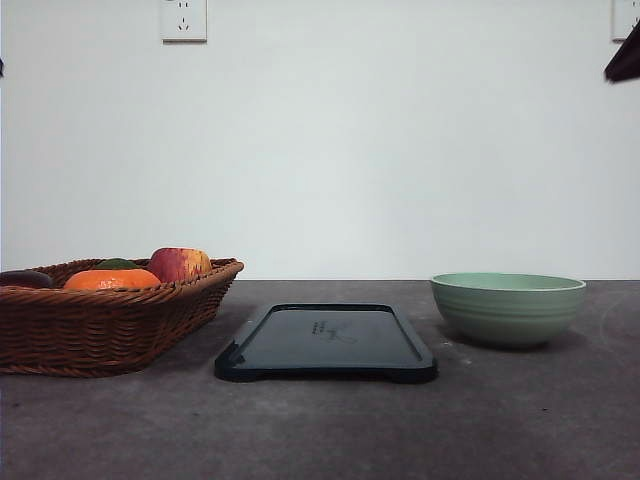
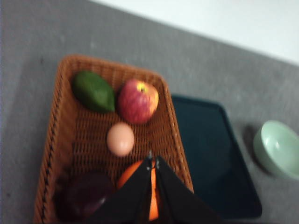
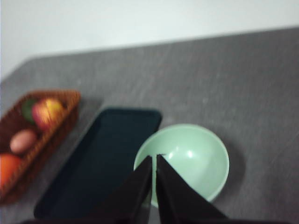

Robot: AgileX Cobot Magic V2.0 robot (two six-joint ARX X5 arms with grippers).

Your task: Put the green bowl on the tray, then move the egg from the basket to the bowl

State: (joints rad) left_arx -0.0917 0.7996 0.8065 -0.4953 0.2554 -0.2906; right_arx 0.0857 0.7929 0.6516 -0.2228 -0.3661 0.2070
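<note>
Green bowl sits on the grey table at the right, apart from the tray, and we see nothing inside it. Going from the left, the basket holds an egg near its middle, with a green avocado and a red apple touching each other at the far end, and an orange and a dark purple fruit at the near end. From the front we cannot see the egg; the woven wall hides it. The tray lies bare in the middle, just beside the basket.

Our left gripper hangs above the near end of the basket, its jaws closed with the tips meeting and nothing between them, covering part of the orange. Our right gripper hovers over the near rim of the bowl, jaws likewise closed and empty. Both wrist views are blurred, so we cannot read the faint marking on the tray.
</note>
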